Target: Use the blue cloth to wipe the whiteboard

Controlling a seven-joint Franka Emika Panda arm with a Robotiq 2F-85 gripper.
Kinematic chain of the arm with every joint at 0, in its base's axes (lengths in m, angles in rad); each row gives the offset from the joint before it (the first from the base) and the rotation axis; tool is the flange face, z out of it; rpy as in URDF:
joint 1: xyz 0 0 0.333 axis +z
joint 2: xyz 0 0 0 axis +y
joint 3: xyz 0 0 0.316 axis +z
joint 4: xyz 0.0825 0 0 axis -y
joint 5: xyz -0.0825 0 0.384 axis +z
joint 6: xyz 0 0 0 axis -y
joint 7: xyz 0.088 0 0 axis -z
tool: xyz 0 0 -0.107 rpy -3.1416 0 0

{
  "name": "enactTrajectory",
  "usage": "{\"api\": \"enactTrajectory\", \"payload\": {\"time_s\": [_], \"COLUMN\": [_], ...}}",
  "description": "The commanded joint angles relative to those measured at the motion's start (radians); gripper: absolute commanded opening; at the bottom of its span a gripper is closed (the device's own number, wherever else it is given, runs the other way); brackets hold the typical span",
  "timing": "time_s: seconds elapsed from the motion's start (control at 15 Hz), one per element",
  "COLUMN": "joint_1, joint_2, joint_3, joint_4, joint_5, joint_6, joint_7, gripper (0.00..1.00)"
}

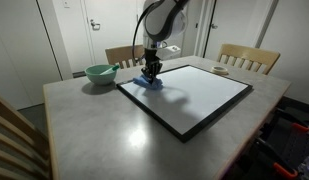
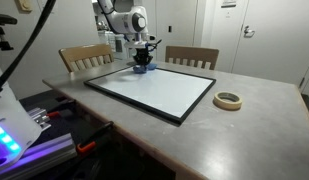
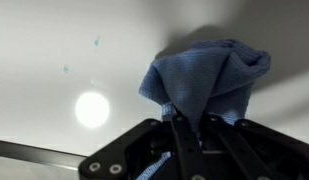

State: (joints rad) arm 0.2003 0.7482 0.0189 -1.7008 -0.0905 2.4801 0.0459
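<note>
We are in the wiping step. Our gripper is pinching the blue cloth. Its fingers are pressed tight on a bunched-up fold. The cloth hangs under the fingers and seems to touch the whiteboard. It sits close to the board's corner, on the side near the pale green bowl.

In the wrist view we see two tiny blue marks on the white surface, a little way from the cloth. We think these need rubbing off.

For the next move, we think the cloth must be pushed down softly and slid over to those marks. Then it should go back and forth across the rest of the big board. If we push too hard, the cloth might slip out of the fingers.

We cannot read any words or brand names. The roll of tape on the table looks plain.
</note>
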Motion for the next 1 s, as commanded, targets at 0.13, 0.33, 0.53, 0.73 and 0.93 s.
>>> {"api": "enactTrajectory", "payload": {"time_s": [0.13,0.33,0.53,0.73,0.93], "joint_1": [-0.025,-0.031,-0.037,-0.048,-0.063], "joint_2": [-0.041,-0.054,-0.072,-0.101,-0.121], "joint_3": [0.018,0.025,0.035,0.055,0.079], "joint_4": [-0.166,-0.228,-0.287,-0.346,-0.393], "joint_5": [0.0,0.009,0.018,0.026,0.041], "joint_6": [0.121,0.205,0.269,0.292,0.286], "joint_7": [-0.012,-0.015,-0.019,-0.03,-0.036], "gripper": [0.03,0.03,0.03,0.03,0.03]}}
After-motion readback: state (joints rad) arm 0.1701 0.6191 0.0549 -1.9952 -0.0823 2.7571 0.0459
